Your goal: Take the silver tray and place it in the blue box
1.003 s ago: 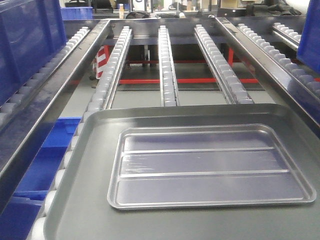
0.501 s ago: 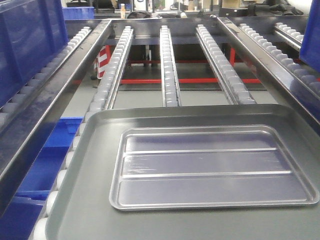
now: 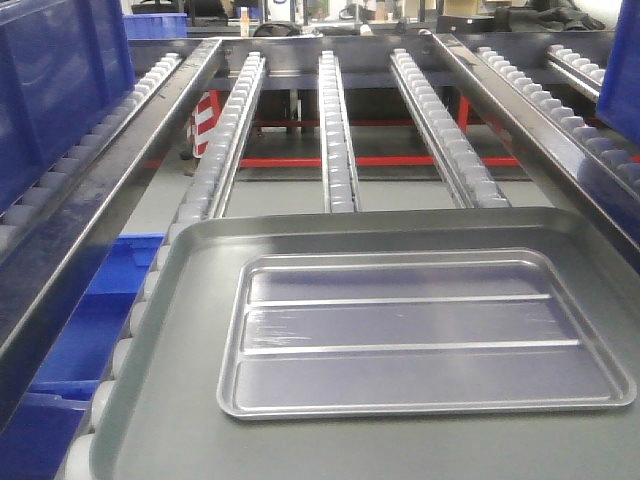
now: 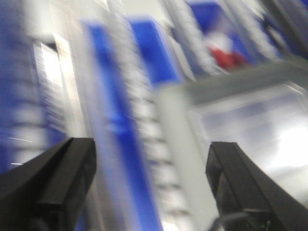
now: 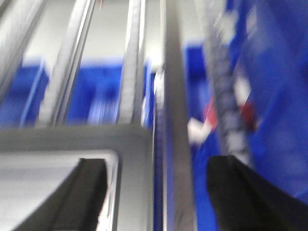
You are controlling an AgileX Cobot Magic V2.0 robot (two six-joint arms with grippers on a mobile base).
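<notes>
Shiny metal, thin and stiff: the silver tray [image 3: 425, 335] lies flat inside the bigger grey tray [image 3: 170, 400], which sits on the roller rails [image 3: 338, 130]. It's prob. light but slick, and the ridged floor gives you nothing to pinch. Go for the rolled rim, pref. both short ends, one end effector each, so it won't tip or slide out. Left end effector [image 4: 154, 187]: fingers wide apart, nothing between them; view v. blurred. Right end effector [image 5: 161, 197]: also spread and empty. Neither touches the tray yet. The blue box [image 3: 55, 90] is, I reckon, the crate at far left. Lift clear of the grey rim first.
</notes>
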